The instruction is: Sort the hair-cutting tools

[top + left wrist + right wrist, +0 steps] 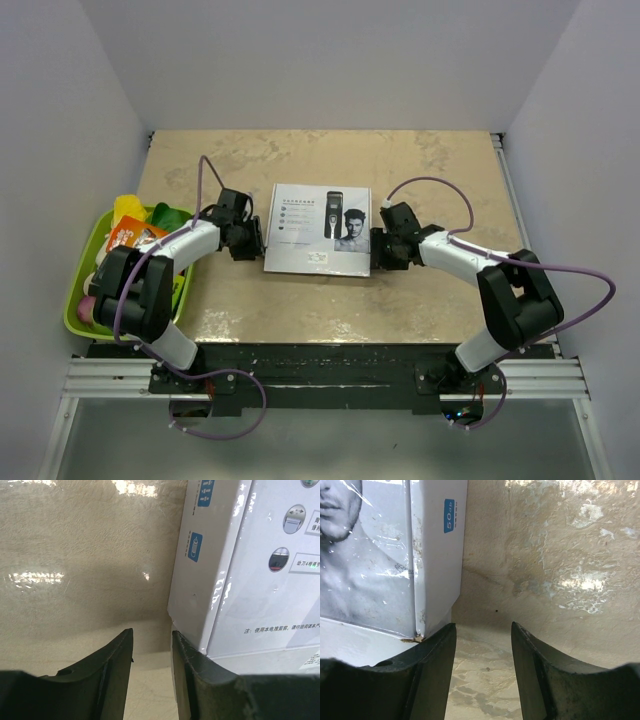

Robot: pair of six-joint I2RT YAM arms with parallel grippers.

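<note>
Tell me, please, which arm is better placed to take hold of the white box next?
Marginally the right. The left gripper and right gripper both flank the white box, one finger at its corner, nothing held; the right's jaws stand wider.

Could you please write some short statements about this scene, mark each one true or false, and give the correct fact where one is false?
1. The white box lies between the left gripper and the right gripper, printed face up. True.
2. The left gripper holds a hair clipper. False: nothing is between its fingers; a clipper appears only as a picture on the box.
3. The green tray stands at the right edge of the table. False: it stands at the left edge, beside the left arm.
4. The right gripper is open, with only bare table between its fingers. True.
</note>
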